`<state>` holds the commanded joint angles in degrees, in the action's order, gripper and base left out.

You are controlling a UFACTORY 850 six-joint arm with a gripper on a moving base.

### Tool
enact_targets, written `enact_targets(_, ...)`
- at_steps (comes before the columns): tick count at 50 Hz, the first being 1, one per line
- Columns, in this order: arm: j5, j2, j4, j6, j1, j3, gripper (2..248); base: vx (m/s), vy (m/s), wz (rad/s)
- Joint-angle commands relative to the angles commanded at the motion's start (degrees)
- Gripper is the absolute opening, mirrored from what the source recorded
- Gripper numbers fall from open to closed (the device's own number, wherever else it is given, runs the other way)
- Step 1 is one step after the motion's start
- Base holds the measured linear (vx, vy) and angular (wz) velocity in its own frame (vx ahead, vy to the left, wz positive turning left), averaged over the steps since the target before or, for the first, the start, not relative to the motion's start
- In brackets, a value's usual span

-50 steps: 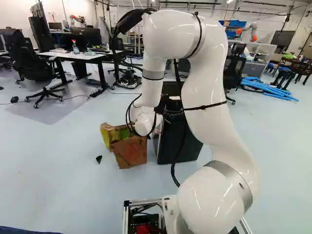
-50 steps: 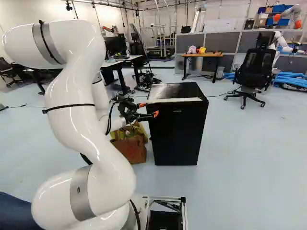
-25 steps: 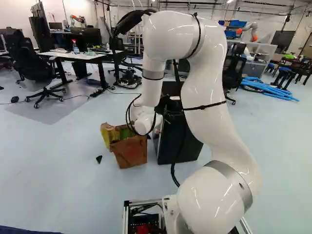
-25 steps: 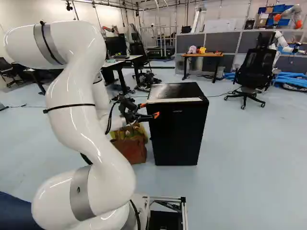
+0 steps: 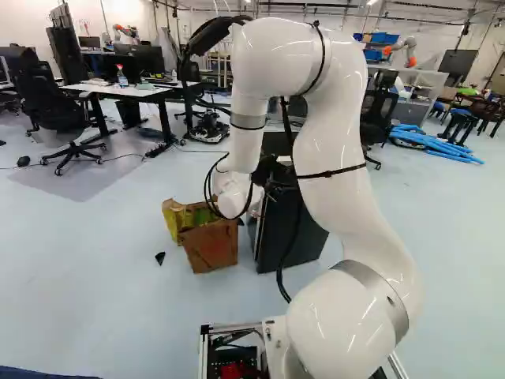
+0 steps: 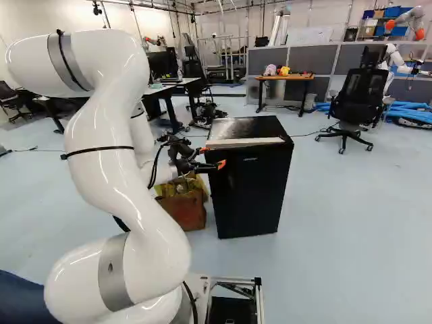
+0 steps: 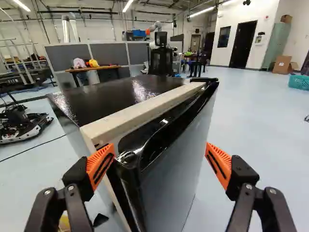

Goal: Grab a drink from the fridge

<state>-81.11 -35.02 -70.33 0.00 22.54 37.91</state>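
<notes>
- Brown paper bag (image 6: 185, 210), left of the fridge in the right base view: a low arm swing could snag it
- The jaws stand spread, gripping nothing; one orange pad (image 7: 101, 165) is at the fridge door's (image 7: 179, 166) near top corner, contact unclear
- That glossy rounded corner could let the pad slip, and a sideways push might shove the whole fridge
- Compact black mini fridge (image 6: 248, 192), shiny-topped, a cream band along its front; the drink is out of sight, presumably inside
</notes>
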Motion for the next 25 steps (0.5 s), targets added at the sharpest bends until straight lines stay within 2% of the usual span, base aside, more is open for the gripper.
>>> enact_targets(25,0.0,0.0,-4.37,0.0,0.0,0.0,247,0.0,0.0,0.0)
